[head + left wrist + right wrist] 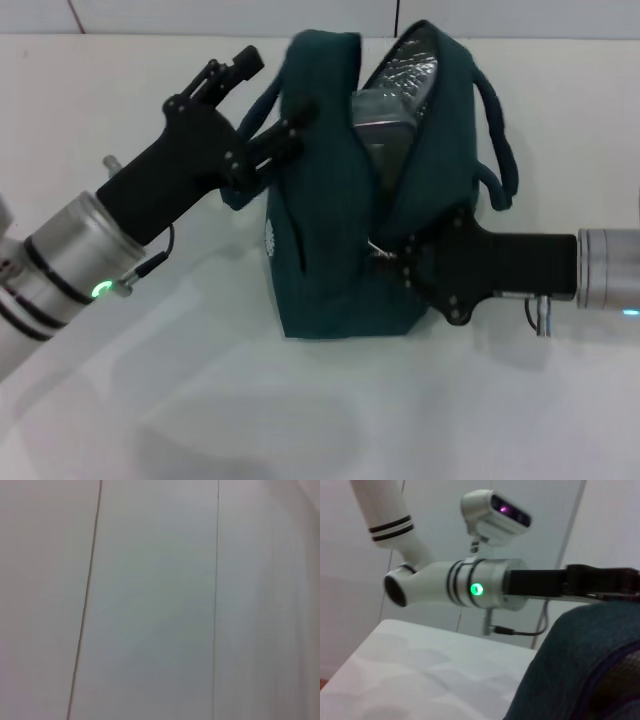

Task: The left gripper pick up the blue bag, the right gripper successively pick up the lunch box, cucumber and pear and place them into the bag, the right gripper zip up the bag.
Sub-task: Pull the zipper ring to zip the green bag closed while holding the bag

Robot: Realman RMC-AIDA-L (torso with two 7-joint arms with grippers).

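The blue bag (340, 210) stands on the desk (200, 420), soft fabric, its silvery lining showing through the half-open top. It sags, so I judge the small metal zip pull (378, 250) the place to grip. My right end effector (395, 252) pinches that pull; my left end effector (285, 130) is part open at the bag's handle (262, 105).

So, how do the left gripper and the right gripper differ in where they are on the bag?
The left gripper is high on the blue bag, at a handle; the right gripper is low, at the zipper's end. The left arm comes in slanting upward; the right arm lies level. Both are black and touch the bag, which is open at the top.
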